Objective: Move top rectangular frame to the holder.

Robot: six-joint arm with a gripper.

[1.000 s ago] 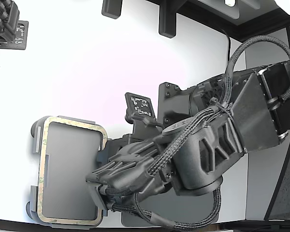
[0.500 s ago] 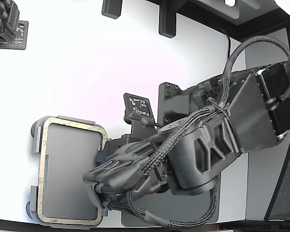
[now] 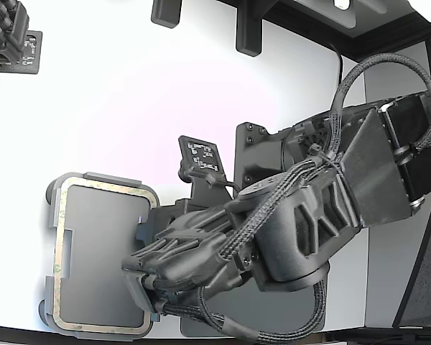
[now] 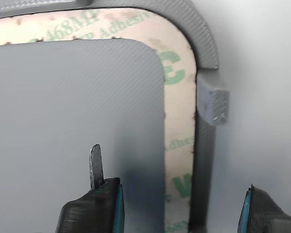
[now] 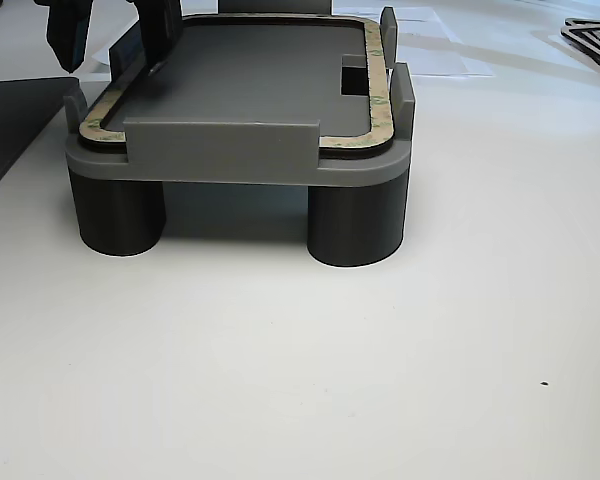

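Frame: the top rectangular frame lay flat in the holder, inside its raised edge tabs, tan w/ green print, running round the holder's grey floor.
Holder: stood on round feet on the white table, near the edge at the exterior view's lower left.
Tool: the tool hung over the holder's corner, fingers spread apart, gripping nothing; one finger over the holder's floor, the other outside its wall, frame strip between them.
Mat: dark mat lay under the arm, beside the holder.
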